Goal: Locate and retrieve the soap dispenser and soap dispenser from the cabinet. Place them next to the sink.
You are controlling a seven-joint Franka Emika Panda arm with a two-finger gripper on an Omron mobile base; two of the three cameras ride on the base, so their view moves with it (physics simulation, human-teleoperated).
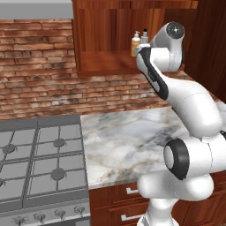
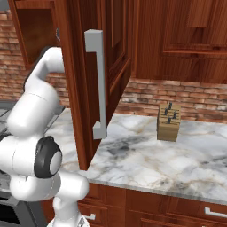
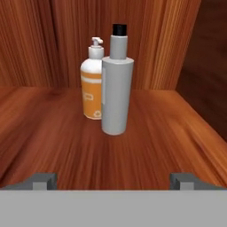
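Occlusions first: in the left base view the arm's upper links cover most of the grey soap dispenser [image 1: 145,36], so just its black top and a sliver of body clear the white housing. The orange soap dispenser [image 1: 135,44] is clearer, just left of it. The gripper itself is hidden behind the wrist there. In the right base view an open door with a long silver handle [image 2: 99,84] blocks the cabinet [image 2: 37,31] interior; neither bottle is readable in it.

Hand view: gripper [image 3: 113,179] is spread wide, the two finger tips [image 3: 42,180] sit near opposite bottom corners with nothing between them. It's level with the cabinet shelf, facing in from the front edge.

Count: two dispensers, both upright on the shelf, toward its back right part. Grey one stands in front and overlaps the orange one's right side; whether they touch or only line up, can't tell. Orange label print is too blurred to read.

Elsewhere: one marble counter [image 1: 128,137], one gas stove [image 1: 39,159] with four burners partly cut by the left edge, one knife block [image 2: 168,122] near the counter's back edge.
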